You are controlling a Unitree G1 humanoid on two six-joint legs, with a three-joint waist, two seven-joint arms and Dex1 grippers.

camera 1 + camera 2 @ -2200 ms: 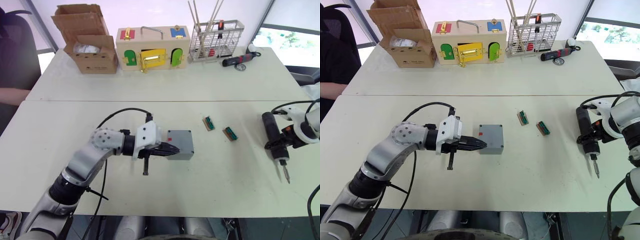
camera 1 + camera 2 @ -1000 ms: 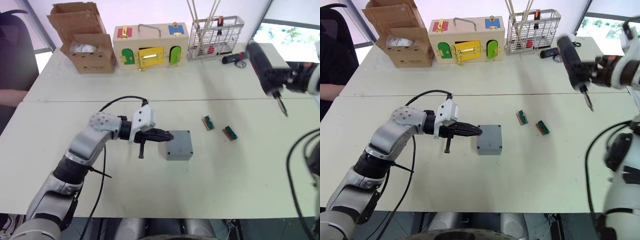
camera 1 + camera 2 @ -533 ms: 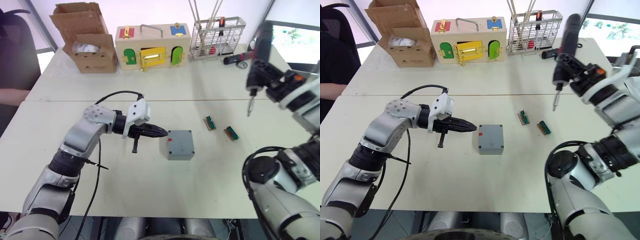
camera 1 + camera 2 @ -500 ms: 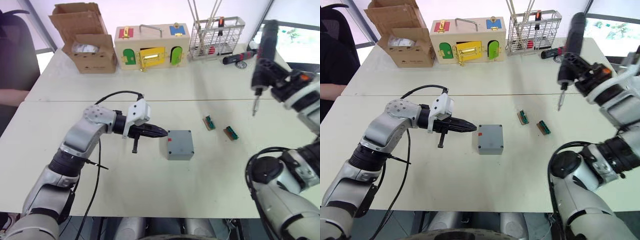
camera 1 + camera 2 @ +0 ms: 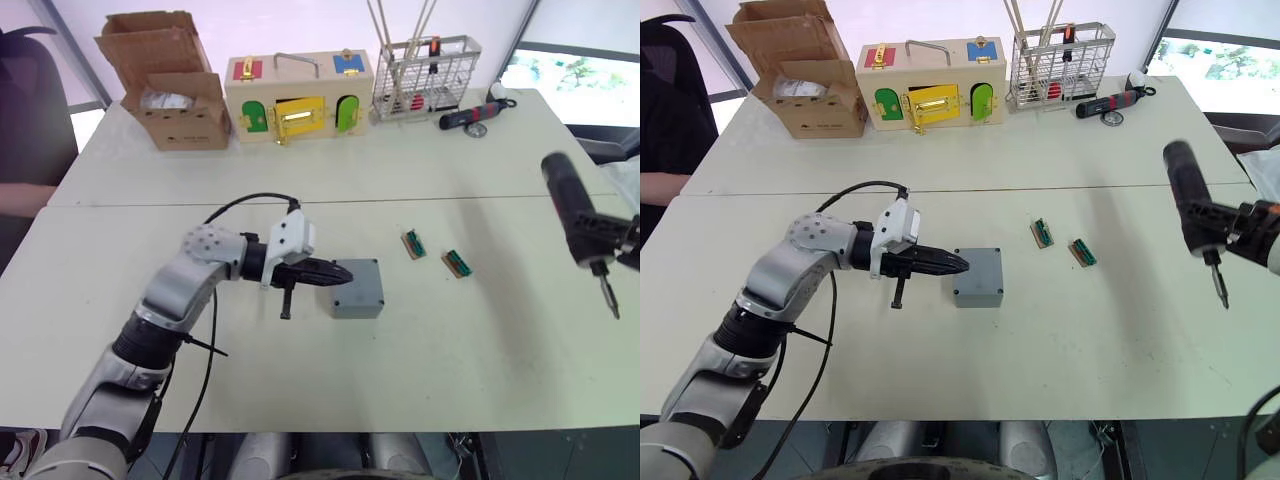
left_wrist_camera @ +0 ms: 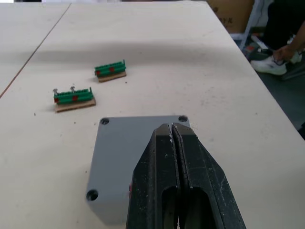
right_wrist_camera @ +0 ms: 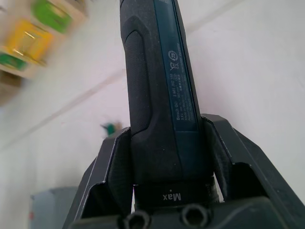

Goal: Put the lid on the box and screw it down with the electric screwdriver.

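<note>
While the left gripper [image 5: 340, 273], fingers clenched, hovers over the lidded box [image 5: 358, 289] mid-counter [image 5: 300, 380], the right gripper [image 7: 167, 157] grasps the electric screwdriver [image 5: 1189, 211] above the counter's right edge.

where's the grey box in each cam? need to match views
Left eye view: box just right of centre, at the left gripper tip.
Right eye view: box at centre.
Left wrist view: box under the shut fingers.
Right wrist view: grey corner, partly hidden.
Shared landmark: green terminal blocks.

The grey box [image 5: 357, 288] bears a red mark; the electric screwdriver [image 5: 1188, 210] is black, table [image 5: 300, 170] cream.
</note>
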